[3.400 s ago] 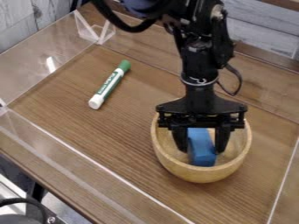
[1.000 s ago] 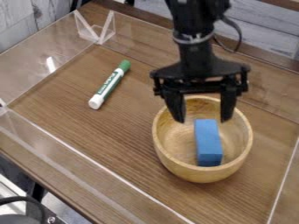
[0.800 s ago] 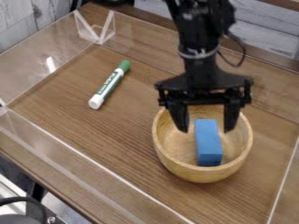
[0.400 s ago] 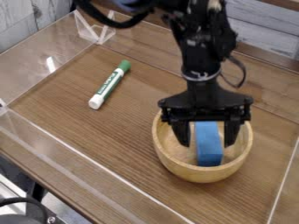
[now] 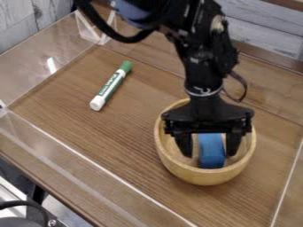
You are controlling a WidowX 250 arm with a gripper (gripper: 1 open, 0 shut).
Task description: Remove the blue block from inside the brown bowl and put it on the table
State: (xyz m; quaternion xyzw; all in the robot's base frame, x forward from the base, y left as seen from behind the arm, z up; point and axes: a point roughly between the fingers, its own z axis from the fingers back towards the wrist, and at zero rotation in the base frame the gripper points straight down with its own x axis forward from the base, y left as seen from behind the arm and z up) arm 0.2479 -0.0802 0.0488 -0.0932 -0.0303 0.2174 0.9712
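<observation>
While the claw (image 5: 207,144) straddles it, the blue block (image 5: 210,151) lies in the brown bowl (image 5: 178,164).

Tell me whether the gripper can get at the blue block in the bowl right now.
Probably yes: the gripper is open, down inside the brown bowl, its fingers either side of the blue block, nothing between them.

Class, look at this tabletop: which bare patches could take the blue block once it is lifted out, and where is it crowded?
Bare wood lies between the marker and the brown bowl, and along the near edge of the table left of the bowl. The bowl itself is crowded: the open gripper straddles the blue block inside it.
</observation>
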